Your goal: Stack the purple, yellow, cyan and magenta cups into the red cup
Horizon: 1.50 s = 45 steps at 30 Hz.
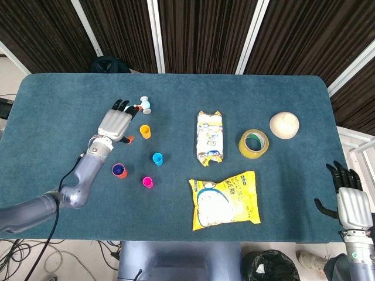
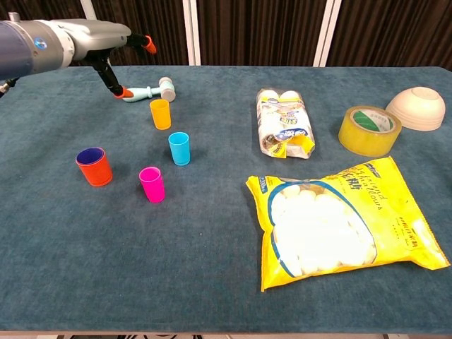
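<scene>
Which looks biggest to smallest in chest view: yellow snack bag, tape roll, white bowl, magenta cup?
1. Large yellow plastic snack bag, though it lies nearest the camera.
2-3. Yellowish tape roll and upturned white bowl look alike; unranked.
4. Small magenta plastic cup.

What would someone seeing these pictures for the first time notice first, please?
Probably the big yellow snack bag at the front right of the table, then the small bright cups on the left: yellow cup, cyan cup, magenta cup, and red cup with purple inside. The left hand hovers open beside the yellow cup.
</scene>
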Tool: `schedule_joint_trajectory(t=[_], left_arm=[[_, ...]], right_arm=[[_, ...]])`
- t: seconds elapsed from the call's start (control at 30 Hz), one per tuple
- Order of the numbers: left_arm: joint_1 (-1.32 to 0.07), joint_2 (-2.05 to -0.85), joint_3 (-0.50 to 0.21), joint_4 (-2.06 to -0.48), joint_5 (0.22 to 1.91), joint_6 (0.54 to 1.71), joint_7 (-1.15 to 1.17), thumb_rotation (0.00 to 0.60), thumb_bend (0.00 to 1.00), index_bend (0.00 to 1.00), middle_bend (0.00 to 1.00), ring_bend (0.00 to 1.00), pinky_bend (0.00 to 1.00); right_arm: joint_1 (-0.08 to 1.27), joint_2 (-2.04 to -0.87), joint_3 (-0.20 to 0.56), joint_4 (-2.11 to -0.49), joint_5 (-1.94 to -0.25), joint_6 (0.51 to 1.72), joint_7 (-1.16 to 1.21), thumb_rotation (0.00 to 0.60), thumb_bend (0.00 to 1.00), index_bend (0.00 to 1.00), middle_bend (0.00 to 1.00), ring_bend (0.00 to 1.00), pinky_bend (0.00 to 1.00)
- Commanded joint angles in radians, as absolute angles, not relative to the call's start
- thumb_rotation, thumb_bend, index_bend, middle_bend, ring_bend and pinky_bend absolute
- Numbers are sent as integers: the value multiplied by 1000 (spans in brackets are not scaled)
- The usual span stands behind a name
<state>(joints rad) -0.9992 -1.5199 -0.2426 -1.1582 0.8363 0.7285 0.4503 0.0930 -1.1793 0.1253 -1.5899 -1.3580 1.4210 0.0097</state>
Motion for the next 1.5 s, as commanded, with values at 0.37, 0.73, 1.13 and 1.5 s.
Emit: schedule_joint_trajectory(t=[0.37, 0.73, 1.13, 1.5], left_arm=[[-1073, -1690, -226, -863, 816, 615, 428, 600, 206, 256, 158, 0, 0], [-1103, -1763, -223, -760, 857, 563, 387, 600, 206, 304, 159, 0, 0], [-1120, -1822, -221, -686, 912, 557, 354, 600, 260, 385, 171, 0, 0], [-1118, -1827, -225, -681, 932, 568, 352, 600, 302, 445, 194, 0, 0]], right_arm=[[100, -1195, 137, -1555, -1321, 1400, 0, 600, 325, 106, 44, 96, 3], [99, -1196, 144, -1546, -1311, 1402, 0, 600, 324, 106, 44, 96, 3], [97, -1191, 147, -1547, -1312, 1407, 12, 600, 324, 106, 44, 96, 3], [97, -1190, 146, -1547, -1312, 1402, 18, 600, 325, 106, 44, 96, 3]])
